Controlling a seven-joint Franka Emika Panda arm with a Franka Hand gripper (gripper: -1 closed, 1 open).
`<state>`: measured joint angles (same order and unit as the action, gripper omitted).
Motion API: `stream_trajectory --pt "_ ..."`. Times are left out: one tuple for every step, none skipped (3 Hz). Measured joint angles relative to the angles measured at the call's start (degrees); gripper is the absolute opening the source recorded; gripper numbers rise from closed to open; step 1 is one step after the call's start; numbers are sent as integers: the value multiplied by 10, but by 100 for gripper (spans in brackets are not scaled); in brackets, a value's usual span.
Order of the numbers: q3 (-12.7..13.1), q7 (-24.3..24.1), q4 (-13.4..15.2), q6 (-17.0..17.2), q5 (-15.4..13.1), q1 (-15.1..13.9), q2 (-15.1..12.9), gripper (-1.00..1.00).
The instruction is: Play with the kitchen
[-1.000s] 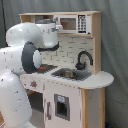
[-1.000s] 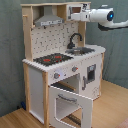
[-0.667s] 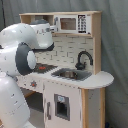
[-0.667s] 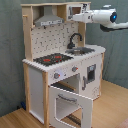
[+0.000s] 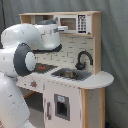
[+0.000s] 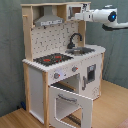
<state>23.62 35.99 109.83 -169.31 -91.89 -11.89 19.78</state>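
The tall toy kitchen of pale wood and white panels stands on the floor, looks stiff and heavy, best taken by its open oven door, while the white gripper is at the top shelf, its fingers' state I cannot tell

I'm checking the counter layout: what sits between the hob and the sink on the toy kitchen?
In the second exterior view, only bare pale countertop separates the hob from the sink; the black faucet stands behind the sink.
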Motion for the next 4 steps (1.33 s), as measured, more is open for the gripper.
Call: stream_trajectory --pt "17 0 -24 31 0 -2 -25 100" --pt "17 0 -24 31 0 -2 -25 -100" --pt "18 0 -24 38 0 -3 -29 -100" --pt "18 0 -24 38 0 -3 -29 100"
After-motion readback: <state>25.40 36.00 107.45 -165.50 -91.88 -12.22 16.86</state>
